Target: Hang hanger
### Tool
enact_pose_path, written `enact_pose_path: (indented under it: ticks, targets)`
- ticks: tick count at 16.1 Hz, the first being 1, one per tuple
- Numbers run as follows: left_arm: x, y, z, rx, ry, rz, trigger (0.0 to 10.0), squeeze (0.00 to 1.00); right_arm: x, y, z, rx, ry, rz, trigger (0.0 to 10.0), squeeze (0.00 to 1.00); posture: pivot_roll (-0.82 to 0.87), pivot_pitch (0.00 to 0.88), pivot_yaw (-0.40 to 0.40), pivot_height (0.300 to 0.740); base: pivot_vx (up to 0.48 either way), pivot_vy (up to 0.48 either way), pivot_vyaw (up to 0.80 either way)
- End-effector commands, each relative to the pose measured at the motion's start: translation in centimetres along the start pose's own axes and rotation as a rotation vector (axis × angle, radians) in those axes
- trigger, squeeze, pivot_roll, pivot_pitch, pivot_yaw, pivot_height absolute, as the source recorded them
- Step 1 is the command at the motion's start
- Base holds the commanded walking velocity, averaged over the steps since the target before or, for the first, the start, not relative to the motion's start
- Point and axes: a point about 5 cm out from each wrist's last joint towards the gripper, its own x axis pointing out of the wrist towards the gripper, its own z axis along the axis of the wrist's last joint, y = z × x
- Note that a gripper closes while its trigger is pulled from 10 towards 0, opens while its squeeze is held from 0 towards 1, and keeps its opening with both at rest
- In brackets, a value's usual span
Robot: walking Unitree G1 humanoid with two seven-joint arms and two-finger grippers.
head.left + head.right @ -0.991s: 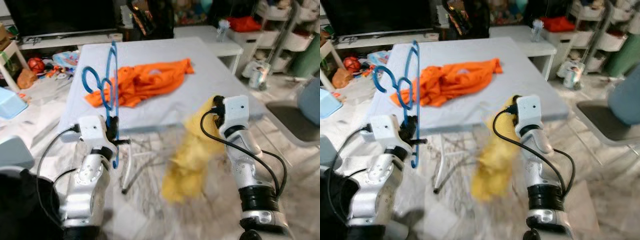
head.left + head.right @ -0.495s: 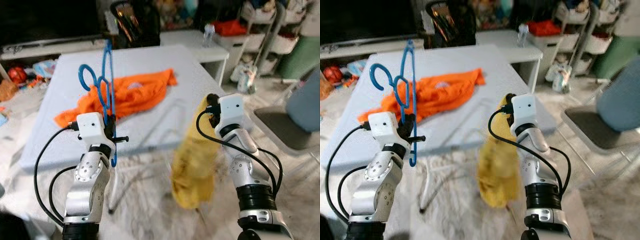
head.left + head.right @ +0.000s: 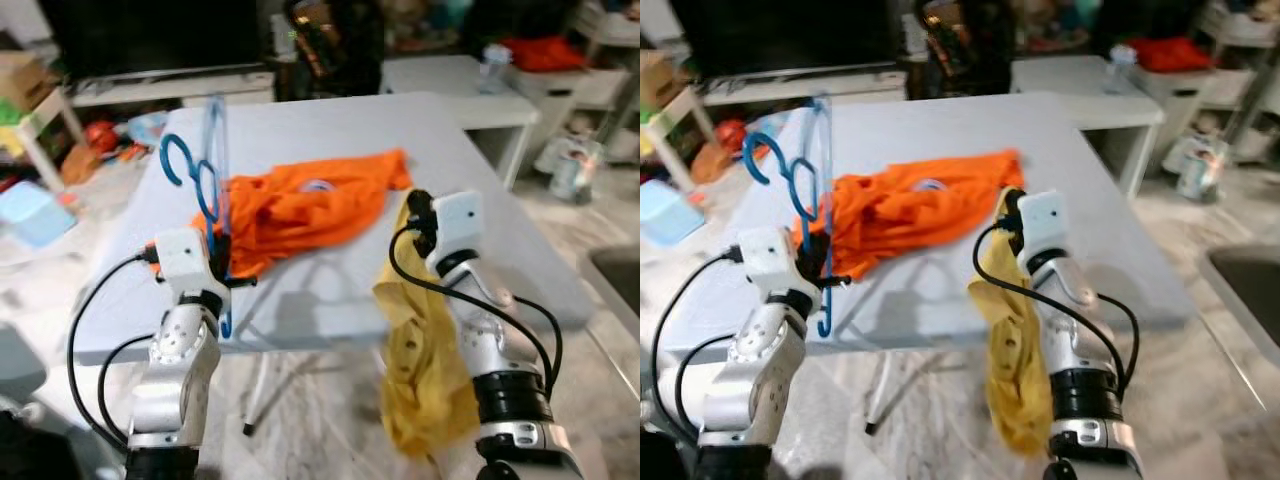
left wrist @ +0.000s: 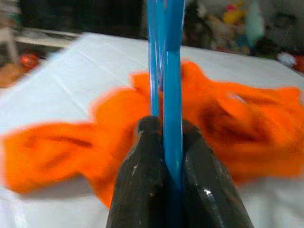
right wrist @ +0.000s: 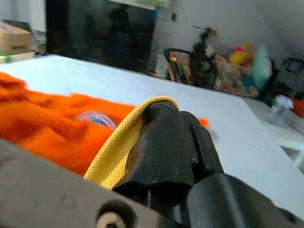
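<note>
Blue hangers (image 3: pixel 212 165); orange garment (image 3: pixel 300 205); yellow garment (image 3: pixel 420 370); white table (image 3: pixel 330 290).

A pale grey table (image 3: pixel 330 290) stands in the middle of a cluttered room, with a crumpled orange garment (image 3: pixel 300 205) lying on its top towards the left side. Beyond its far edge sits a dark chair (image 3: pixel 330 45) with something draped over it — too blurred to tell what. Further back, a long low white shelf (image 3: pixel 170 88) runs beneath a large black screen (image 3: pixel 150 35). To the right is a smaller white table (image 3: pixel 450 80) carrying a clear bottle (image 3: pixel 492 62), and behind it a heap of red cloth (image 3: pixel 545 52). On the left, the floor holds a light blue bin (image 3: pixel 35 213) and scattered toys (image 3: pixel 100 135).
</note>
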Motion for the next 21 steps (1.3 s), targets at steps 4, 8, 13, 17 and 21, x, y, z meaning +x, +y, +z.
enact_pose_path:
  ticks: [4,8,13,17,21]
  targets:
    - [0.1,0.6,0.2,0.029,0.001,0.035,10.0,0.00,0.9,1.9,1.3,0.003,-0.048,0.085,10.0,0.00,-0.04,0.000,-0.009,0.740,0.000,0.000,0.00]
    - [0.1,0.5,0.1,0.030,0.010,0.034,10.0,0.00,0.9,1.9,1.2,0.003,-0.043,0.084,10.0,0.00,-0.04,0.000,-0.008,0.740,0.000,0.000,0.00]
    - [0.2,0.1,-0.4,0.026,0.055,-0.005,10.0,0.00,4.5,3.8,3.0,-0.015,-0.032,0.184,10.0,0.00,-0.03,0.000,-0.014,0.740,0.000,0.000,0.00]
    - [-0.1,-0.5,-0.8,0.010,0.073,-0.017,10.0,0.00,8.8,7.3,7.2,-0.021,-0.056,0.248,10.0,0.00,-0.02,0.000,-0.034,0.740,0.000,0.000,0.00]
    - [-0.3,-0.8,-0.5,0.004,0.059,-0.010,10.0,0.00,10.3,9.3,17.0,-0.003,-0.319,0.164,10.0,0.00,0.02,0.000,-0.053,0.740,0.000,0.000,0.00]
